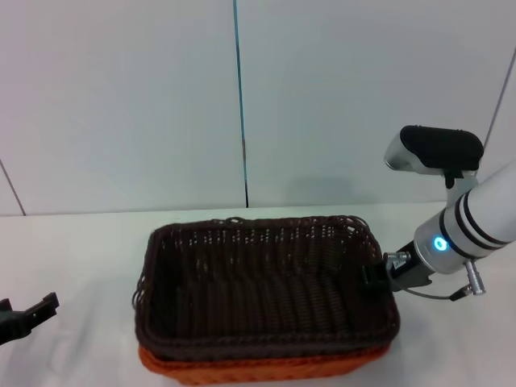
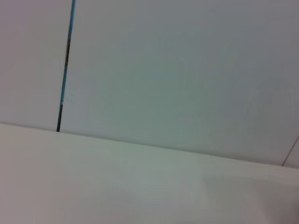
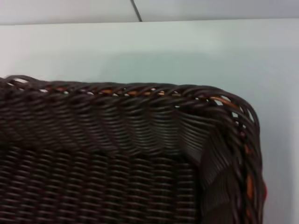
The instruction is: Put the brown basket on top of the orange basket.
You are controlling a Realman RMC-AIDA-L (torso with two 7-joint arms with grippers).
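The brown basket sits nested on top of the orange basket, whose orange wall shows only as a strip below the brown rim. My right gripper is at the brown basket's right rim, touching or just beside it. The right wrist view looks down into a corner of the brown basket, with bits of the orange basket showing through the weave. My left gripper rests low at the far left, open and holding nothing, well away from both baskets.
The baskets stand on a white table in front of a pale wall. The left wrist view shows only the table and wall. The stack reaches the near edge of the head view.
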